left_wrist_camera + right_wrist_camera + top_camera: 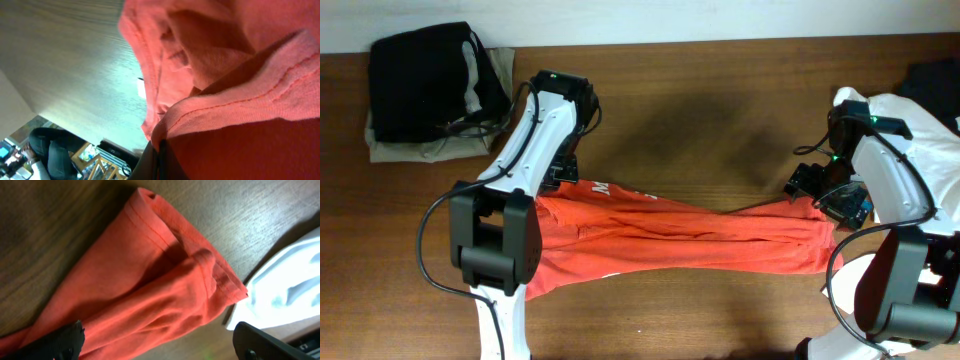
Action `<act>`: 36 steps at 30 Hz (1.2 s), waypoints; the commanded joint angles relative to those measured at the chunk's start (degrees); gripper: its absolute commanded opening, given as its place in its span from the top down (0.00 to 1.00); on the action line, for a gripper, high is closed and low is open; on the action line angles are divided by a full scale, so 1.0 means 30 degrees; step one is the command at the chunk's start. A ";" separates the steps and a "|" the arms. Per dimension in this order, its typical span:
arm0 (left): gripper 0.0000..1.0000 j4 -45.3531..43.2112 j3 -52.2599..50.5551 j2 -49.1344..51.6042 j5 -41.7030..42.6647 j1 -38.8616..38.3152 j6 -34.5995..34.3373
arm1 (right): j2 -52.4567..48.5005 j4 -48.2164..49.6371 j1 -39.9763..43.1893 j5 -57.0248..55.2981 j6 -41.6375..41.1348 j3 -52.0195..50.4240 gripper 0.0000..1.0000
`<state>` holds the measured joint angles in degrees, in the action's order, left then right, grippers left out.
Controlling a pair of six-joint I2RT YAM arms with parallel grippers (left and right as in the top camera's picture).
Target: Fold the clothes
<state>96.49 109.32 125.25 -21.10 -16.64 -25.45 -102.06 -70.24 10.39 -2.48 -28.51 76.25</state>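
The orange-red T-shirt (680, 240) of the clothes lies stretched and bunched across the table from left to right. A bit of white print (601, 187) shows at its upper left edge. My left gripper (564, 174) is at that upper left edge. In the left wrist view it (161, 156) is shut on a hemmed fold of the shirt (240, 100). My right gripper (810, 188) hangs over the shirt's right end. In the right wrist view it (160, 342) stands wide open above a hemmed edge (150, 280), with its dark fingertips (67, 339) on either side.
A black garment (420, 80) lies on a khaki one (415, 148) at the back left corner. At the far right, a white garment (925, 135) lies by the right arm, with a black one (935, 80) behind it. Bare wooden table (700, 110) stretches behind the shirt.
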 commanded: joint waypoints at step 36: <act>0.84 -0.5435 -0.2805 -0.1625 0.3191 -0.0772 0.2382 | 0.0211 0.0867 0.0036 0.1093 -0.0138 -0.0153 0.01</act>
<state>81.58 106.45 121.05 -13.37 -19.22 -20.23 -102.06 -67.61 10.39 0.34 -28.51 76.16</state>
